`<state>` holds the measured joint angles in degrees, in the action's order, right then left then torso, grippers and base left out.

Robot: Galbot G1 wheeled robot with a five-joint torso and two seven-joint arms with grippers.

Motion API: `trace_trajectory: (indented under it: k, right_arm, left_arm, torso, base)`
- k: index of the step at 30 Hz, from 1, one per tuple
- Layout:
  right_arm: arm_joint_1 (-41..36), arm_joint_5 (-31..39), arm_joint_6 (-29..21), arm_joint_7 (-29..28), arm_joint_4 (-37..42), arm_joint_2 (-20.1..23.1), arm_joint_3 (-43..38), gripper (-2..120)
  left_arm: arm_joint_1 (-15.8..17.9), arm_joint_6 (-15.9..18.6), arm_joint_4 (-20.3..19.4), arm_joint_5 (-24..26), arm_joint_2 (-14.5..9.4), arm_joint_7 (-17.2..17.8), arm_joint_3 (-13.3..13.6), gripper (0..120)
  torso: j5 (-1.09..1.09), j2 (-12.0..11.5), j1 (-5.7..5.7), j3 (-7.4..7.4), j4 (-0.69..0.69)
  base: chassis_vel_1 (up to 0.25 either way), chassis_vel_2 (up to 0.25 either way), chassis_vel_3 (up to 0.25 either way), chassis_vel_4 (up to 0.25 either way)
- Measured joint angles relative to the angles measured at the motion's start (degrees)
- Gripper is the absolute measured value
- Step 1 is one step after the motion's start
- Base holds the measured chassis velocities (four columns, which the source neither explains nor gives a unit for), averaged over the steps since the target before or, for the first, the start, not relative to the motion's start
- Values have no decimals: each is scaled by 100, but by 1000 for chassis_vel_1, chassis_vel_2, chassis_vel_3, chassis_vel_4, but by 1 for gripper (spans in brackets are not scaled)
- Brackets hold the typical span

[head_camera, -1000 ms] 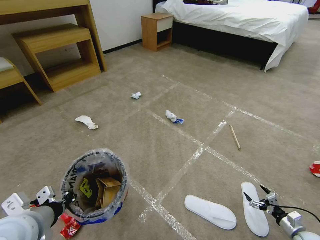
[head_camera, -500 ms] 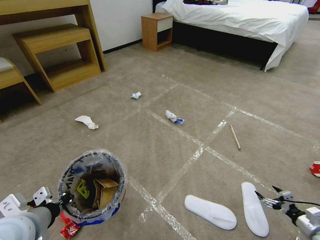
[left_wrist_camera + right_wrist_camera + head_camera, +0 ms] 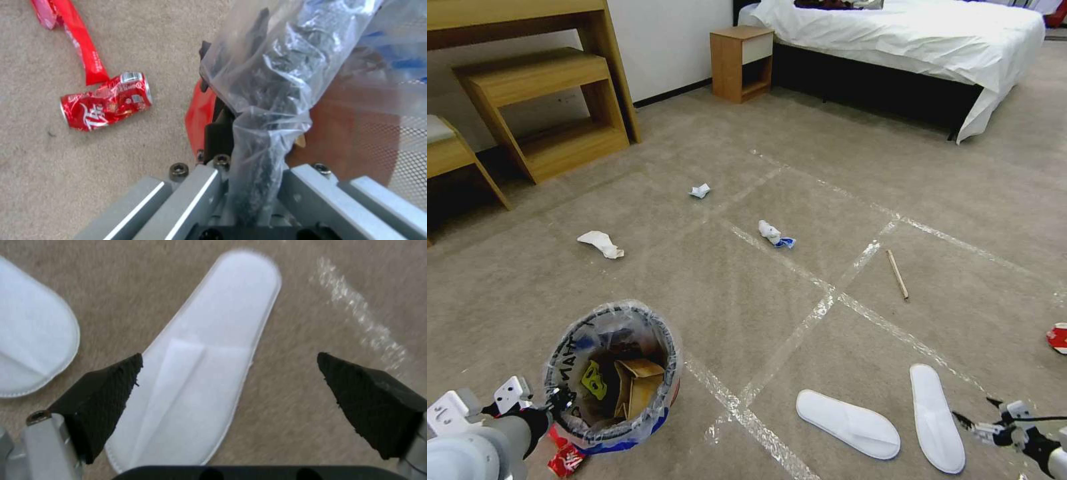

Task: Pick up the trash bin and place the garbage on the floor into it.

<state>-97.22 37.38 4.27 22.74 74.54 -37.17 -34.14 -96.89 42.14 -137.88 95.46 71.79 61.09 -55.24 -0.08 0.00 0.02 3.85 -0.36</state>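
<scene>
Left gripper (image 3: 564,400) pinches the rim of the small round red trash bin (image 3: 617,437) lined with crinkly clear plastic, low at the robot's left; a brown cardboard box (image 3: 639,387) sits inside. Just beside the bin a crushed red can (image 3: 106,100) lies on the beige-brown taped carpet floor (image 3: 747,293). Right gripper (image 3: 978,415), fingers spread wide, hangs just beside the right-hand flat white slipper (image 3: 936,417), with the other white slipper (image 3: 847,414) near. Crumpled white papers (image 3: 600,243) and a thin wooden stick (image 3: 896,273) lie farther out.
</scene>
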Motion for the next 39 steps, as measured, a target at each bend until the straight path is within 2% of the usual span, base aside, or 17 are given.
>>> trace_trajectory:
  k: [7,22,39]
  right_arm:
    - [96,-48,-142,-198,15,-296,103,100]
    - [432,-210,-27,-263,-446,-832,301,100]
    - [836,-101,86,-133,-828,-991,400,100]
  left_arm:
    - [-17,0,-23,-76,72,0,83,0]
    - [-91,0,-49,-214,172,0,167,0]
    - [-107,0,-49,-281,186,-22,220,0]
  torso:
    - [0,0,0,0,1]
    - [1,0,0,0,0]
    - [0,0,0,0,0]
  base:
    - [0,0,0,0]
    - [0,0,0,0]
    - [0,0,0,0]
